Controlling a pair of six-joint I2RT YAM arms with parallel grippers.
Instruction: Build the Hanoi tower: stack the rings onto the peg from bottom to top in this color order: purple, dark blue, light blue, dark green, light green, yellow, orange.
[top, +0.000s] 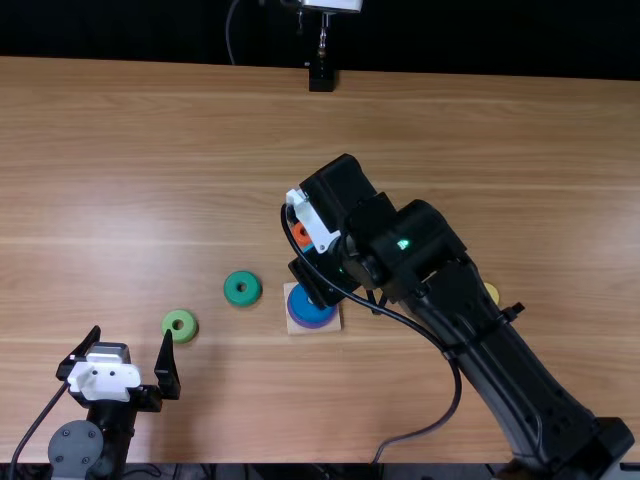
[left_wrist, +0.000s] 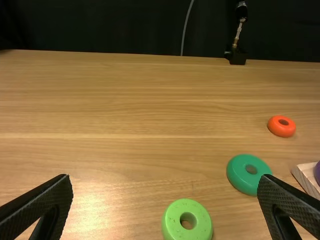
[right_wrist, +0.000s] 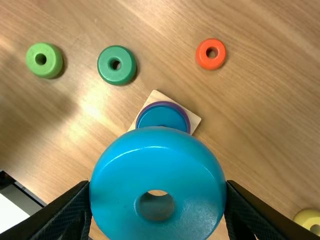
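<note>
Low at the left, my left gripper (top: 132, 335) is open and empty; in the left wrist view the same gripper (left_wrist: 165, 177) has widely parted fingers. My right gripper (top: 318, 282) hangs over the wooden base (top: 303, 328). Seen from the right wrist, this gripper (right_wrist: 158, 186) is shut on the light blue ring (right_wrist: 159, 175), held close to the camera, beside the stack in that picture. The dark blue ring (right_wrist: 162, 118) lies on the purple ring (right_wrist: 186, 117) on the base (right_wrist: 195, 120); the peg's top is hidden.
Loose on the table are the light green ring (top: 179, 325), dark green ring (top: 242, 288), orange ring (right_wrist: 210, 53) beyond the base, and yellow ring (right_wrist: 309, 219) to the right. The right arm spans the right front, with a cable looping beside it.
</note>
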